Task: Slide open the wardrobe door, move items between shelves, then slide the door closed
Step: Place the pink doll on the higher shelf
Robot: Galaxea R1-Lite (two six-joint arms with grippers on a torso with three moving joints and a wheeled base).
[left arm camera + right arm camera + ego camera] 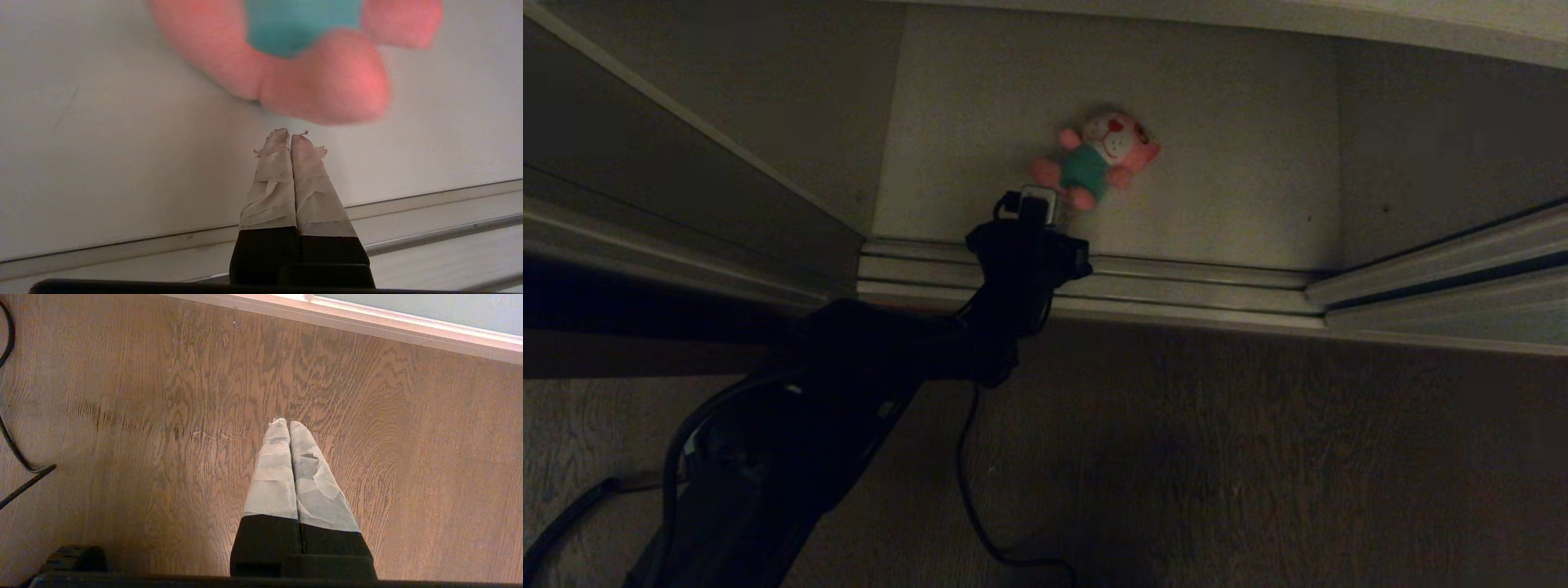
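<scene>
Pink plush toy (1099, 158) on white shelf (1241, 163)

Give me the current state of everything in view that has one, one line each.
pink plush toy: lying on the white shelf, not held.
left gripper: shut on nothing, tips just short of the toy's leg.
right gripper: shut, empty, parked over the wood floor.
white shelf: exposed, only the one toy on it.
door track: bare in front of the shelf.

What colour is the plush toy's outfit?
Teal, on the pink plush toy; clearest in the head view.
</scene>
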